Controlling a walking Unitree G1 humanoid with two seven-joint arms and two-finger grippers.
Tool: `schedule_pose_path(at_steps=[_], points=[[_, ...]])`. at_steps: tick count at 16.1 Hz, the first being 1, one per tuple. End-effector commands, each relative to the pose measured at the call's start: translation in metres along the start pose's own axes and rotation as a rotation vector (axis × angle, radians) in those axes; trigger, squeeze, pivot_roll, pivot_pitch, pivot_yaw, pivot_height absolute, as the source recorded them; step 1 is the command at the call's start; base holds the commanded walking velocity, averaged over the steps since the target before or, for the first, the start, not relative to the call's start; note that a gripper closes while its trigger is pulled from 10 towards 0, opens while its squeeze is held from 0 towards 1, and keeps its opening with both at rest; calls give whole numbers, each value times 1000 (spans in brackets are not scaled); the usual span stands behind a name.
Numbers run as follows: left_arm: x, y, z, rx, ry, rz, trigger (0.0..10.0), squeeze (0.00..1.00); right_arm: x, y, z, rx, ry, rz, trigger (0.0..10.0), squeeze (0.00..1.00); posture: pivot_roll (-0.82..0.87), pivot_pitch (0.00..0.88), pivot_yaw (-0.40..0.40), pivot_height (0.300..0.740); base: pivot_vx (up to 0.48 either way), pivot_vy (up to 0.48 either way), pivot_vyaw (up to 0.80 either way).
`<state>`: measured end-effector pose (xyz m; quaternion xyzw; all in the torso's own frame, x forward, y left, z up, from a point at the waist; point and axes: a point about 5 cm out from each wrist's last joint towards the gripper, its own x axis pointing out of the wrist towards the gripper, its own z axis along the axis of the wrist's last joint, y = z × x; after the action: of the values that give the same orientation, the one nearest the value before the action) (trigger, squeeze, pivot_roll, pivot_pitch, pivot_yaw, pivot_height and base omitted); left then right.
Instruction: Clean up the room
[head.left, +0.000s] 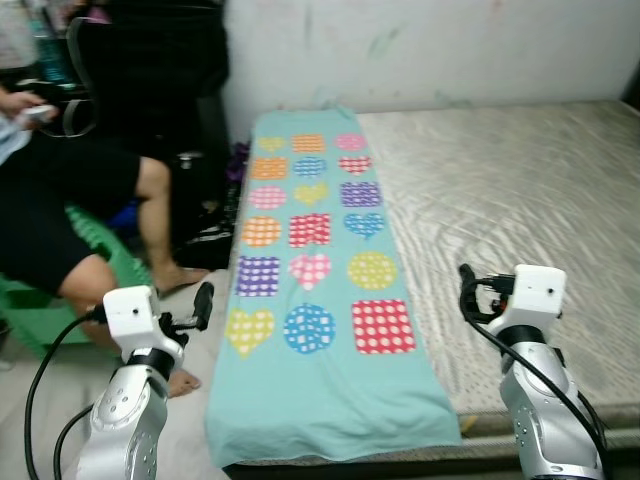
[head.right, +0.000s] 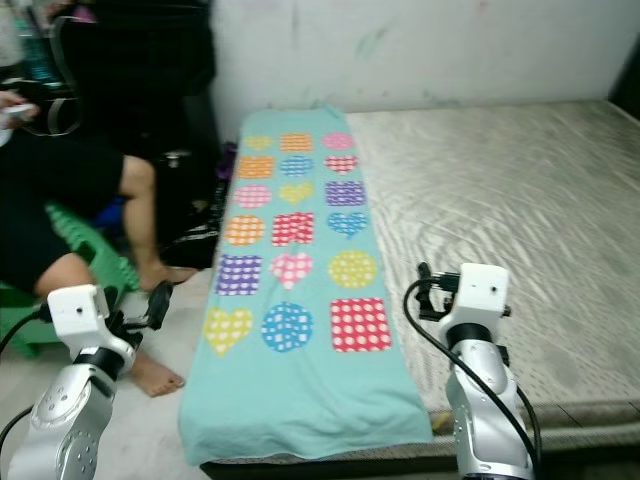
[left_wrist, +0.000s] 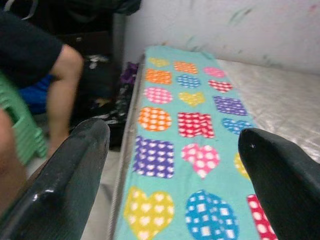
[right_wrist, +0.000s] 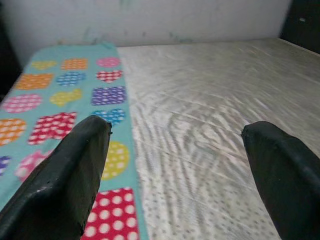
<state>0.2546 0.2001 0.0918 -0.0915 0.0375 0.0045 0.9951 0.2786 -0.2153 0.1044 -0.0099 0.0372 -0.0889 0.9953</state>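
Nearest: left gripper (left_wrist: 170, 165) and right gripper (right_wrist: 175, 165), fingers spread wide, empty. Beyond: patterned blanket (head.left: 310, 290) on mattress (head.left: 500, 200); probably soft, light, limp. Best pinched at near hem corners.

— What stood along the far side?

— A pale wall (head.left: 430, 45), scuffed and smudged with faint marks.

— And off to the left?

— A person (head.left: 60, 215) in dark clothes sat on a green plastic stool (head.left: 110, 262), one bare foot (head.left: 180, 275) resting on the floor (head.left: 40, 400) close to the bed. Behind them was a black chair (head.left: 150, 60), and dark bags (head.left: 205, 205) lay piled between it and the bed.
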Motion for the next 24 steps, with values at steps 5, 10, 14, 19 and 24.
schedule_pose_path(at_steps=[5,10,14,19,24], points=[[4,0,6,30,-21,-17,10000,0,3,1,3,19,-31,-7,10000,0,-62,0,62,740,0,0,-800],[5,-1,5,28,-22,-18,10000,0,3,1,2,-28,-28,0,10000,0,-63,0,59,740,0,0,0],[5,-1,5,28,-22,-18,10000,0,3,1,2,-28,-28,0,10000,0,-63,0,59,740,0,0,0],[5,-1,5,28,-22,-18,10000,0,3,1,2,-28,-28,0,10000,0,-63,0,59,740,0,0,0],[5,-1,5,28,-22,-18,10000,0,3,1,2,-28,-28,0,10000,0,-63,0,59,740,0,0,0]])
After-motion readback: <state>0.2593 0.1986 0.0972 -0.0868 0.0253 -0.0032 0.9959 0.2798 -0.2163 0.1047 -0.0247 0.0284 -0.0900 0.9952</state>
